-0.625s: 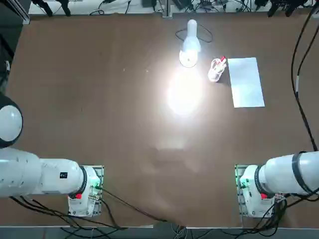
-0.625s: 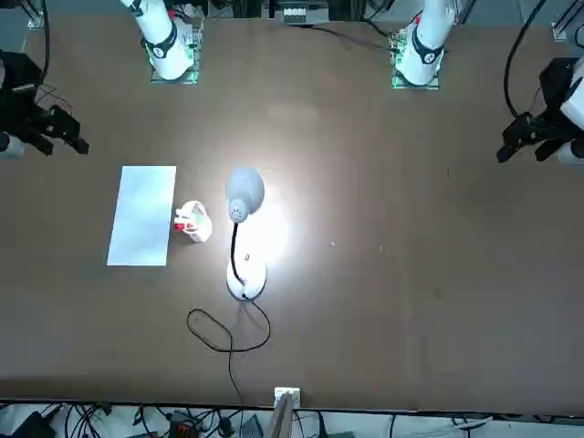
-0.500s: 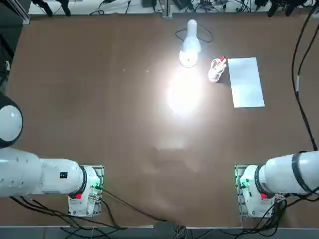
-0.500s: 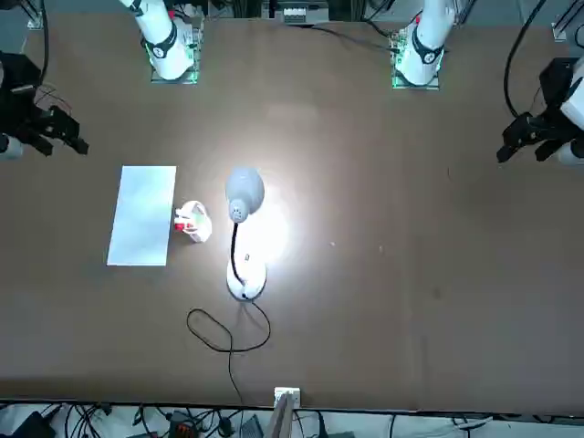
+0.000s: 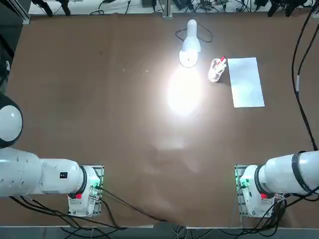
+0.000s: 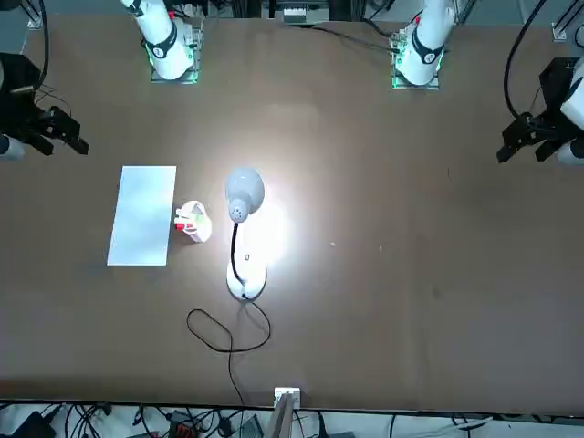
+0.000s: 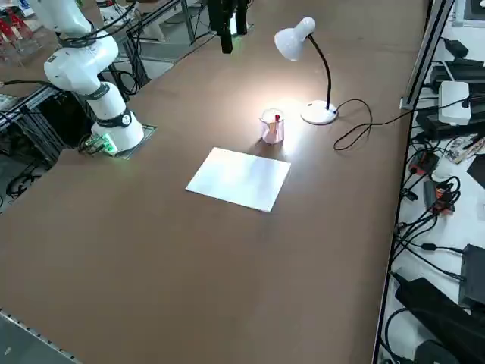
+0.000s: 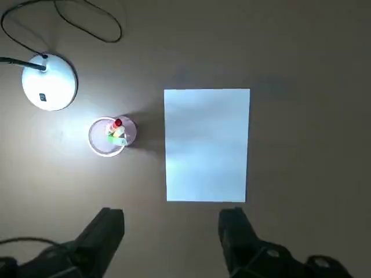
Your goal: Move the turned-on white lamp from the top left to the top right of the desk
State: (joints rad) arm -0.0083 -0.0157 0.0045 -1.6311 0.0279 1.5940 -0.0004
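Observation:
The white lamp stands lit near the far edge of the brown desk, about mid-width. Its round base and glowing head throw a bright patch on the desk toward the robot's side. A thin black cord loops from the base to the far edge. My right gripper hangs high over the desk's right part, open, with nothing between its fingers. It is above the near end of the paper, well apart from the lamp. The same gripper shows at the front view's left edge.
A small clear cup with red and yellow pens stands just right of the lamp base. A white sheet of paper lies flat beside the cup. Cables and sockets line the far edge. The right arm's base sits at the near edge.

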